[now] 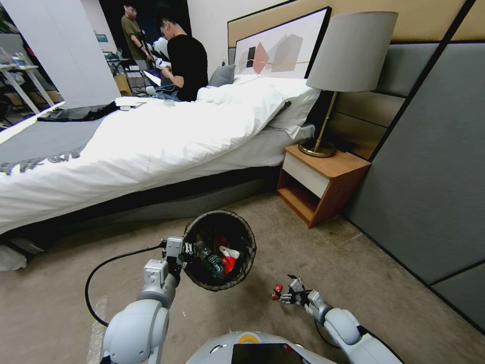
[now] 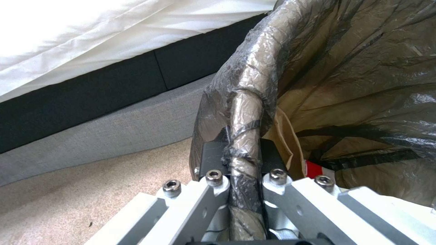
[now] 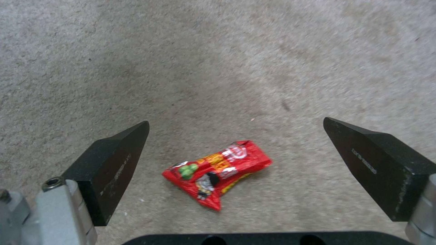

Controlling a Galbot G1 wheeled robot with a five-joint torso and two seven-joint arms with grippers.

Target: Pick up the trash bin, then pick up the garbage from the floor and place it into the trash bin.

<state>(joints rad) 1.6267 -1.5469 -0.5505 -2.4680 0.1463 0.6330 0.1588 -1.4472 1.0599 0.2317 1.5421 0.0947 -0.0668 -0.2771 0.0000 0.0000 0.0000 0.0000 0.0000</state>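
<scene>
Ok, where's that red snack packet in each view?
Head view: red snack packet on the carpet, beside the right gripper.
Right wrist view: the packet lies between the open fingers.
Left wrist view: left gripper shut on the trash bin rim, bed base behind.
Shared landmark: the beige carpet.

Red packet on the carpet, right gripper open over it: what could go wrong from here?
1. The packet lies flat and crumpled on the carpet. The right gripper is spread wide around it, so closing may skid over it or pinch pile instead.
2. The left gripper holds the bin only by its bag-wrapped rim. The film could slip and the bin tip.
3. The bin already holds a bottle and wrappers, which could spill if it tilts.
</scene>
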